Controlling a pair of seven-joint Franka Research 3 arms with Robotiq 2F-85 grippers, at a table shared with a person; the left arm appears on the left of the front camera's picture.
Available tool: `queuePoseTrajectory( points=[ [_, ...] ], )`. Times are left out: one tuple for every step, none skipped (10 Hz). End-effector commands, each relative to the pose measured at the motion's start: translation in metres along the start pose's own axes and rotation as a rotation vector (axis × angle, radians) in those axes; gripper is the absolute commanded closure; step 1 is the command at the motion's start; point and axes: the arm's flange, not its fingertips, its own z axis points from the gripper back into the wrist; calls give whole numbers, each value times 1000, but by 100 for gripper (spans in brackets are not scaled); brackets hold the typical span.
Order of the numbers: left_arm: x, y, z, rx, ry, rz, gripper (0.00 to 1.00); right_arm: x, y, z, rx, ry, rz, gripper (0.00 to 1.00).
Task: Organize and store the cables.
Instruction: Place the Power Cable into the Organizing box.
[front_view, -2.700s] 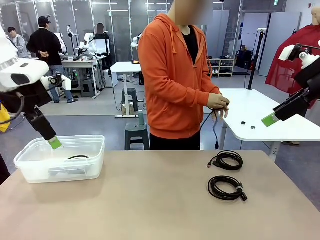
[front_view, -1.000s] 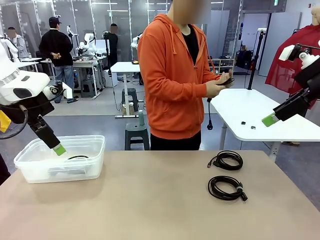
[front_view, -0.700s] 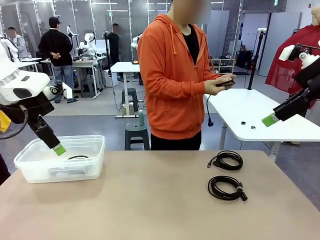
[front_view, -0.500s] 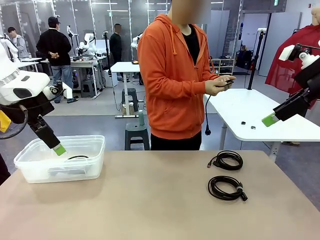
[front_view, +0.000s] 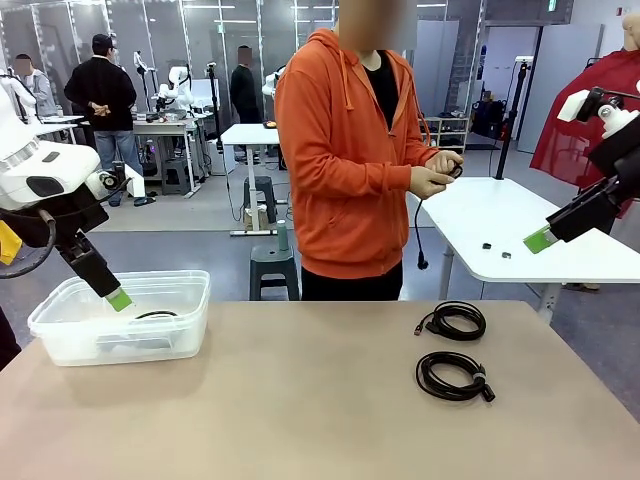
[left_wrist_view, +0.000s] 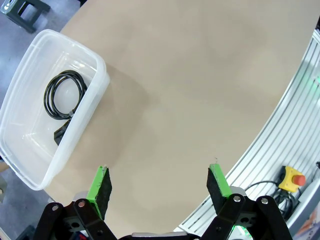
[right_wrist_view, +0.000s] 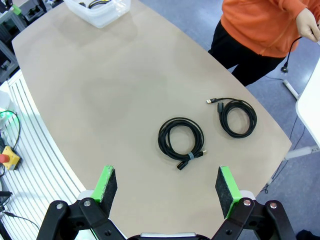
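Observation:
Two coiled black cables lie on the tan table at the right: one nearer (front_view: 455, 377) (right_wrist_view: 181, 139), one farther (front_view: 453, 320) (right_wrist_view: 238, 117). Another coiled cable (left_wrist_view: 65, 93) (front_view: 156, 315) rests in the clear plastic bin (front_view: 60, 310) (left_wrist_view: 95, 62) at the table's left. The person in an orange hoodie holds a fourth cable (front_view: 421, 225) in both hands, its plug dangling. My left gripper (left_wrist_view: 159, 182) is open and empty, hovering high above the table near the bin, its green pad (front_view: 119, 298) showing. My right gripper (right_wrist_view: 166, 187) is open and empty, raised high off the table's right side.
A white table (front_view: 520, 235) stands behind at the right with small dark items on it. The bin (right_wrist_view: 100, 11) sits at the table's far corner in the right wrist view. A red-topped yellow button box (left_wrist_view: 291, 181) lies below the table edge. Other people stand far back.
The person's hands have shifted while winding the cable, and its hanging plug swings. Both arms stay still; the left gripper had earlier moved slightly right.

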Motion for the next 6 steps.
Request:
queuePoseTrajectory(
  points=[
    [0,-1,4,-2,19,14,4,0,0,0,4,-1,4,0],
    [0,-1,4,-2,19,14,4,0,0,0,4,-1,4,0],
    [0,-1,4,-2,19,14,4,0,0,0,4,-1,4,0],
    [0,-1,4,-2,19,14,4,0,0,0,4,-1,4,0],
    [0,-1,4,-2,19,14,4,0,0,0,4,-1,4,0],
    [0,-1,4,-2,19,14,4,0,0,0,4,-1,4,0]
  ],
)
